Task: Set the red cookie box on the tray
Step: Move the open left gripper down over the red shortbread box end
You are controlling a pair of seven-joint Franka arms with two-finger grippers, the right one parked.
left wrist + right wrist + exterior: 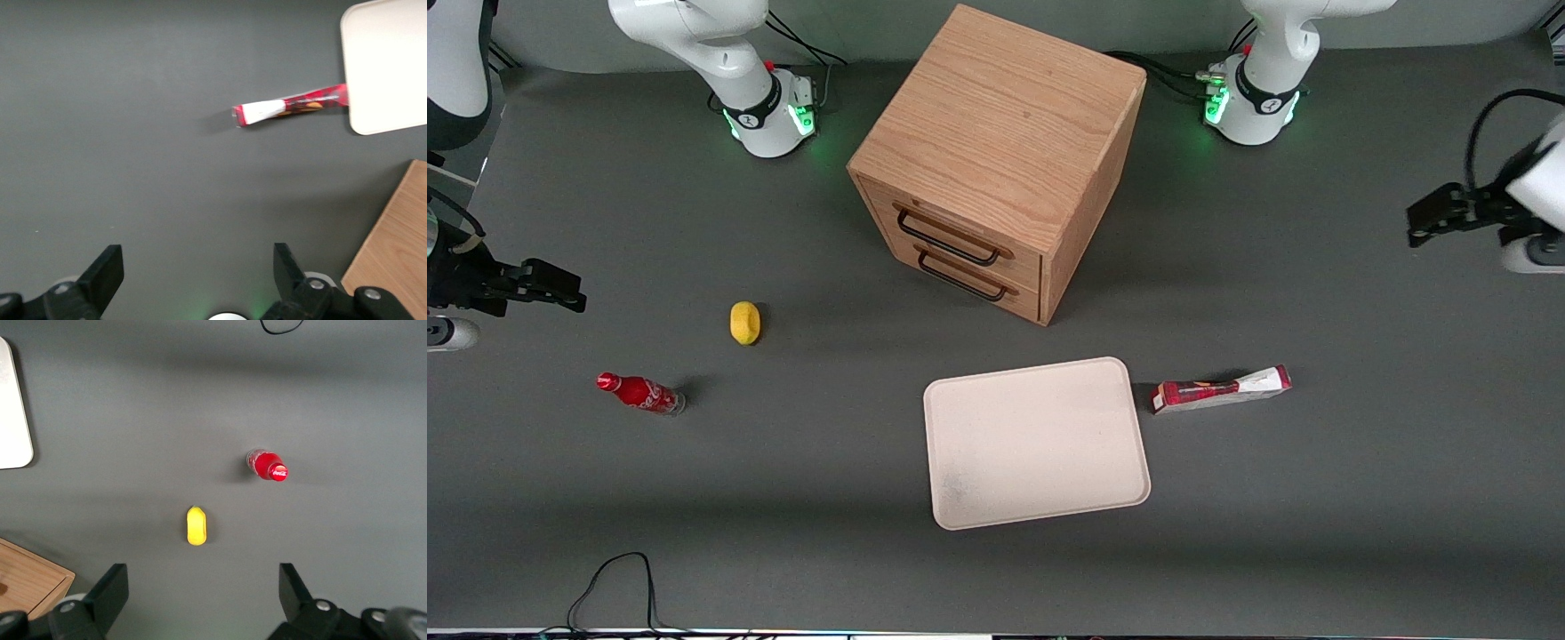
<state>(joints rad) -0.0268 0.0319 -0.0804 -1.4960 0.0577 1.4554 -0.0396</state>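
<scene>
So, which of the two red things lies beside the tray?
The cookie box, long and flat, beside the tray. The cola bottle lies toward the parked arm's end. The gripper, open, hovers above the table.

Cookie box (1221, 390) on table just beside tray (1035, 442), pincer (1414, 222) high, well apart, toward working arm's end

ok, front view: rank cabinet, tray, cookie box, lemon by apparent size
1. wooden cabinet
2. tray
3. red cookie box
4. lemon
The claw hangs open above the table's working-arm end.
</scene>
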